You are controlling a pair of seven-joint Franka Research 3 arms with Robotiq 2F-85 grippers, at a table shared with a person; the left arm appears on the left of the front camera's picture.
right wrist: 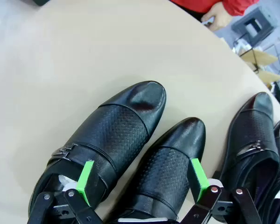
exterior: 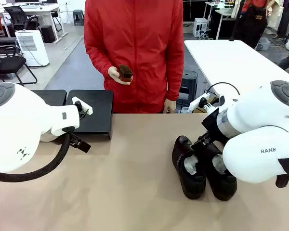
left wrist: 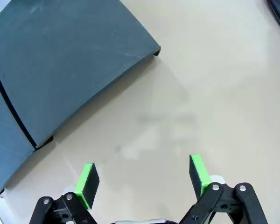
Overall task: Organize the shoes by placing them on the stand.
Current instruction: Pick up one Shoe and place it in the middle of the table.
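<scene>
Two black glossy shoes lie side by side on the tan table, directly under the robot's right hand, with their toes pointing away from the hand. Its green-padded fingers are spread wide and grip nothing. One pad sits over the buckled strap of one shoe, and the other sits at the outer edge of its neighbour. Whether the pads touch the leather cannot be told. White paper shows inside the nearer shoe. Two more shoes lie just beside this hand, the outer one cut by the frame edge. The matte-black stand lies ahead of the left hand and off to one side. Its two slanted panels meet at a seam. That hand is also spread wide, holding nothing, with bare table below it. Across the table from both hands stands a person in a red jacket, holding a small brown brush
</scene>
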